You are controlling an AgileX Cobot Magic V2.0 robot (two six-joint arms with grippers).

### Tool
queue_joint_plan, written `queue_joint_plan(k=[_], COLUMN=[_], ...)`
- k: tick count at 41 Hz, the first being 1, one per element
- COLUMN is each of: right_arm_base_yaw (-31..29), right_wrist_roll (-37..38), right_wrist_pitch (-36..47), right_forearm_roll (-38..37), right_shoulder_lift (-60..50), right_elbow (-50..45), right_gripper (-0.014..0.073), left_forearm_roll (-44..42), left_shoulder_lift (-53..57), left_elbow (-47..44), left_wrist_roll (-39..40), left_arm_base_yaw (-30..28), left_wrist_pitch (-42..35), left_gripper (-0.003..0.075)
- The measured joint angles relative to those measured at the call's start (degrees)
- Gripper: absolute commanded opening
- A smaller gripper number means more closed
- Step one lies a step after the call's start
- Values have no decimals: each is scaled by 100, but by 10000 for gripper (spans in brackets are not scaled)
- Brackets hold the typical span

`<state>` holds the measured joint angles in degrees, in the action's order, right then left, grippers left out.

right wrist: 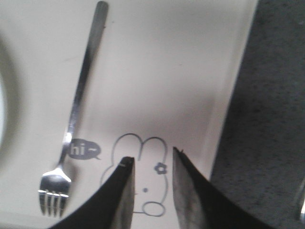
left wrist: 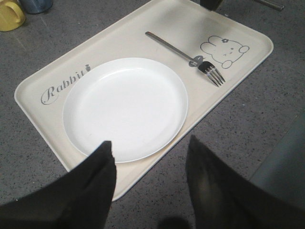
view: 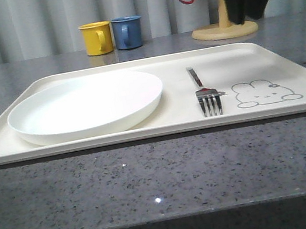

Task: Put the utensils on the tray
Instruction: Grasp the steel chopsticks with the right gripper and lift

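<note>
The fork [view: 206, 94] lies flat on the tray [view: 286, 61], at 3 o'clock of the plate [view: 85, 105] (rabbit drawing just beside its tines). Both hands, left hand [left wrist: 150, 157] and right hand [right wrist: 151, 164], hover released, empty, above the grey surface [view: 151, 174].

Shiny metal fork [view: 204, 94] on matt cream tray [view: 286, 64]; speckled stone counter [view: 152, 180].

Fork [view: 206, 94] on tray [view: 286, 61], right of plate [view: 85, 105], left of rabbit drawing [view: 265, 92]

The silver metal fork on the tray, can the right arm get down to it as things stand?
Probably yes. The silver metal fork lies bare on the cream rectangular tray, nothing over it; the right gripper, jaws open, hangs just beside it above the rabbit drawing.
</note>
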<state>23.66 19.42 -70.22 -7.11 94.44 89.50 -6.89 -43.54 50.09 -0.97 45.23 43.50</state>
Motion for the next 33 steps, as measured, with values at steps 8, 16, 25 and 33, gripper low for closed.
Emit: queue_joint_plan(k=[8, 16, 25, 33], right_arm_base_yaw=[-1105, -2320, -2920, -2944], right_wrist_roll=[-681, -1368, -1550, -1655], right_wrist_pitch=[-25, -25, -33, -12], right_forearm_roll=[85, 546, 642, 890], right_shoulder_lift=[-284, -294, -49, 298], right_elbow=[-392, -905, -1055, -1055], right_gripper=[237, 237, 237, 237], left_forearm_roll=[0, 0, 0, 0], left_shoulder_lift=[0, 0, 0, 0], left_elbow=[0, 0, 0, 0], left_wrist_roll=[0, 0, 0, 0], left_arm_base_yaw=[0, 0, 0, 0], left_wrist_pitch=[0, 0, 0, 0], left_gripper=[335, 335, 335, 335])
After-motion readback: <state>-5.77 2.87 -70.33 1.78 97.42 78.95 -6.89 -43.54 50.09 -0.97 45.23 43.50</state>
